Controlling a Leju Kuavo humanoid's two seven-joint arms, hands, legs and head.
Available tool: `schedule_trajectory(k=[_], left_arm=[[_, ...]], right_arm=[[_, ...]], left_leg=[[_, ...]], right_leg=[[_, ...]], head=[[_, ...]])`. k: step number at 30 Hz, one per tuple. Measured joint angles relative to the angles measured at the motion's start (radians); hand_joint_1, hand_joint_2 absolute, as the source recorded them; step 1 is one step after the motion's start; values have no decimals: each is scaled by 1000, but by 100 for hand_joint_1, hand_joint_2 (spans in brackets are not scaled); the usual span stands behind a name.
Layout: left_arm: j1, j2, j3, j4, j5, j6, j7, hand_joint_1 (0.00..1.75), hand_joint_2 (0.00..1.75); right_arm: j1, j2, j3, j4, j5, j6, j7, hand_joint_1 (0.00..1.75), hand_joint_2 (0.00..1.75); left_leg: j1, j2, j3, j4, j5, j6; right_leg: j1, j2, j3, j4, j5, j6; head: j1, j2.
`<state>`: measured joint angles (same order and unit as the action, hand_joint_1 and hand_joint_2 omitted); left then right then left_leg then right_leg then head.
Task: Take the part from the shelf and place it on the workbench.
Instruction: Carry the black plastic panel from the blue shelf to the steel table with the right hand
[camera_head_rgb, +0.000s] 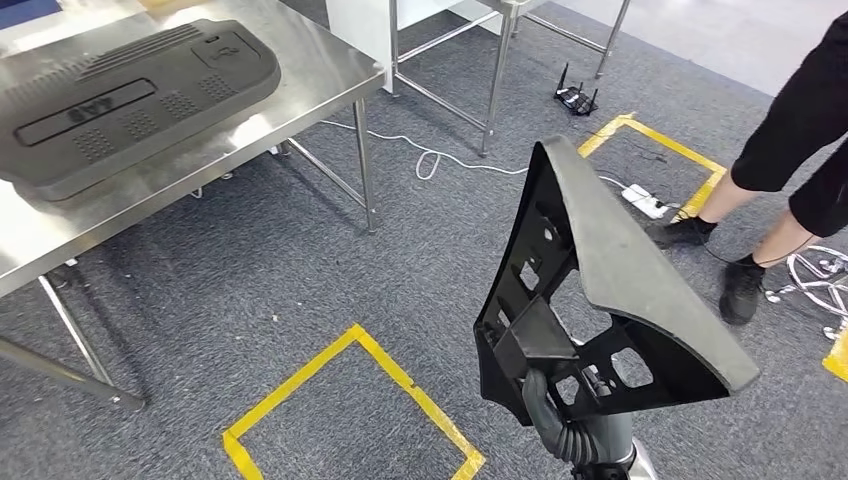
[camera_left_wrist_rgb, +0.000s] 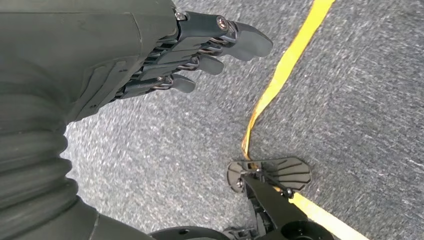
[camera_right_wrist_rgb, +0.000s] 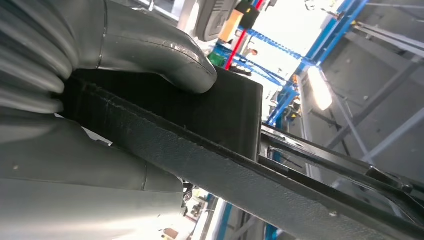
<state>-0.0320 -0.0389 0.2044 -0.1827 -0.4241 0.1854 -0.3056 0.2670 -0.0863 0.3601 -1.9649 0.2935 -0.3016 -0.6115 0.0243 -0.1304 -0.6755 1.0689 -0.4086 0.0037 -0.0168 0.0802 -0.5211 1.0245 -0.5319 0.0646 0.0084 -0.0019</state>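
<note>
1. Right wrist view: the right hand (camera_right_wrist_rgb: 125, 65) is seen clamped on the part (camera_right_wrist_rgb: 210, 130), its thick grey thumb pressed flat on a dark panel of it while the ribbed cover sits beneath; the fingers on the far side are hidden by the part.
2. In the head view the same grip is shown at the lower centre-right of the frame, where the right hand (camera_head_rgb: 548, 405) is closed round the base of the black moulded part (camera_head_rgb: 610, 260), which is held upright and tilted, its long edge rising toward the middle of the frame.
3. In the left wrist view the left hand (camera_left_wrist_rgb: 165, 55) is seen with its fingers stretched out and slightly apart, nothing held, hanging over the grey carpet (camera_left_wrist_rgb: 165, 150) beside a yellow tape line (camera_left_wrist_rgb: 287, 65).
4. The steel counter (camera_head_rgb: 300, 90) lies in the upper left of the head view, well apart from the part, with a large dark panel (camera_head_rgb: 130, 100) already lying on it; bare steel is left along its near and right edges.
5. The carry is judged to be the step in hand; the placing is not yet done.
6. To do it well, the grip should be kept firm, the part swung toward the bare steel, kept off the panel, lowered flat and released only when supported.
7. A person's legs (camera_head_rgb: 790, 170) stand at the right edge of the frame, near cables on the floor.
</note>
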Motion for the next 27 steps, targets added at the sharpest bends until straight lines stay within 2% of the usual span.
schedule_trajectory(k=[2, 3, 4, 5, 6, 7, 8, 9, 10, 11, 12, 14, 15, 17, 18, 19, 20, 21, 22, 23, 24, 25, 26, 27], left_arm=[[4, 1, 0, 0, 0, 0, 0, 0, 175], [6, 1, 0, 0, 0, 0, 0, 0, 175], [8, 1, 0, 0, 0, 0, 0, 0, 175], [8, 1, 0, 0, 0, 0, 0, 0, 175], [7, 1, 0, 0, 0, 0, 0, 0, 175], [7, 0, 0, 0, 0, 0, 0, 0, 175], [6, 0, 0, 0, 0, 0, 0, 0, 175], [6, 0, 0, 0, 0, 0, -1, 0, 175], [6, 0, 0, 0, 0, 0, -2, 0, 175], [7, 0, 0, 0, 0, 0, -3, 0, 175], [7, 1, 0, 0, -1, 0, -4, 0, 175], [3, 0, 0, 0, -2, 0, -6, 0, 175], [1, 0, 0, 0, -3, 0, -6, 0, 175], [0, -1, 0, 0, -3, 0, -7, 0, 175], [0, -2, 0, 0, -3, 0, -7, 0, 175], [1, -3, 0, 0, -3, 0, -7, 0, 175], [0, -3, 0, 0, -3, 0, -7, 0, 175], [-2, -4, 0, 0, -3, -1, -6, 0, 175], [-3, -4, 0, 0, -4, -1, -6, 0, 175], [-5, -4, 0, 0, -4, -2, -5, 0, 175], [-5, -5, 0, 0, -4, -3, -5, 0, 175], [-5, -5, 0, 0, -5, -4, -5, 0, 175], [-4, -6, 0, 0, -5, -4, -4, 0, 175], [-3, -6, 0, 0, -5, -4, -4, 0, 175]], right_arm=[[0, 0, -1, 0, 0, -1, -1, 175, 175], [-1, 0, -1, 0, 0, -1, 0, 175, 175], [0, 1, -1, 0, 0, -1, -1, 175, 175], [2, 2, -1, 0, 0, -1, 0, 175, 175], [4, 3, -2, 0, 0, -2, 0, 175, 175], [6, 4, -2, 0, 0, -2, 0, 175, 175], [6, 4, -2, 0, 0, -2, 0, 175, 175], [6, 5, -2, 0, 1, -2, 0, 175, 175], [6, 5, -2, 0, 2, -2, 0, 175, 175], [6, 5, -2, 0, 3, -2, 0, 175, 175], [6, 5, -2, 0, 4, -2, 0, 175, 175], [5, 5, -2, 0, 5, -1, 1, 175, 175], [4, 5, -2, 0, 5, 0, 2, 175, 175], [0, 6, -2, 0, 6, 3, 5, 175, 175], [-2, 6, -2, 0, 7, 4, 5, 175, 175], [-3, 7, -2, 0, 7, 4, 5, 175, 175], [-4, 7, -3, 0, 7, 4, 5, 175, 175], [-4, 6, -3, 0, 7, 5, 6, 175, 175], [-4, 6, -4, 0, 8, 6, 6, 175, 175], [-4, 6, -5, 1, 9, 7, 6, 175, 175], [-5, 6, -5, 1, 10, 8, 6, 175, 175], [-5, 6, -5, 1, 11, 8, 6, 175, 175], [-5, 6, -5, 1, 11, 9, 6, 175, 175], [-5, 6, -6, 1, 11, 9, 7, 175, 175]], left_leg=[[0, -19, -3, -11, 12, -16], [-1, -14, -7, -11, 13, -21], [-3, 8, -17, 6, 0, -25], [-5, 39, -34, 43, -25, -27], [-7, 78, -59, 100, -62, -27], [-7, 103, -86, 167, -99, -29], [-6, 116, -108, 224, -124, -31], [-4, 122, -115, 253, -132, -33], [-3, 127, -105, 247, -123, -35], [-2, 137, -74, 203, -101, -36], [-2, 157, -31, 137, -76, -36], [-6, 195, 34, 31, -49, -28], [-9, 202, 45, 9, -48, -22], [-13, 179, 40, 3, -46, -7], [-12, 166, 37, 0, -43, 0], [-11, 154, 35, -3, -39, 7], [-8, 142, 34, -6, -34, 14], [-6, 130, 31, -7, -31, 19], [-6, 116, 26, -7, -28, 23], [-6, 102, 22, -7, -25, 26], [-6, 86, 19, -7, -23, 28], [-5, 71, 16, -7, -20, 27], [-4, 56, 15, -7, -17, 25], [-3, 42, 14, -7, -14, 21]], right_leg=[[3, -18, 0, -3, 7, -17], [-1, -30, 2, -7, 13, -25], [-5, -45, 4, -10, 19, -35], [-9, -61, 6, -14, 23, -43], [-9, -77, 7, -15, 25, -48], [-6, -93, 7, -15, 26, -51], [-4, -109, 6, -15, 26, -51], [-2, -125, 6, -14, 26, -52], [-2, -140, 6, -14, 25, -52], [-2, -154, 7, -13, 23, -50], [-2, -167, 10, -12, 21, -47], [7, -189, 8, -7, 12, -37], [12, -199, 8, -6, 9, -32], [16, -220, 14, -9, 7, -25], [15, -217, 16, -6, 4, -20], [13, -197, 11, 6, -6, -17], [11, -168, -4, 38, -24, -17], [7, -132, -30, 90, -51, -19], [6, -106, -63, 157, -80, -23], [4, -94, -95, 221, -103, -24], [4, -88, -117, 262, -114, -22], [2, -86, -122, 267, -109, -16], [1, -81, -106, 233, -89, -7], [-1, -71, -75, 169, -61, 1]], head=[[0, 0], [-1, 0], [-5, 0], [-9, 0], [-13, 0], [-16, 0], [-17, 0], [-16, 0], [-17, 0], [-17, 0], [-17, 0], [-16, 0], [-15, 0], [-11, 0], [-10, 0], [-9, 0], [-8, 0], [-6, 0], [-5, 0], [-4, 0], [-4, 0], [-4, 0], [-4, 0], [-4, 0]])
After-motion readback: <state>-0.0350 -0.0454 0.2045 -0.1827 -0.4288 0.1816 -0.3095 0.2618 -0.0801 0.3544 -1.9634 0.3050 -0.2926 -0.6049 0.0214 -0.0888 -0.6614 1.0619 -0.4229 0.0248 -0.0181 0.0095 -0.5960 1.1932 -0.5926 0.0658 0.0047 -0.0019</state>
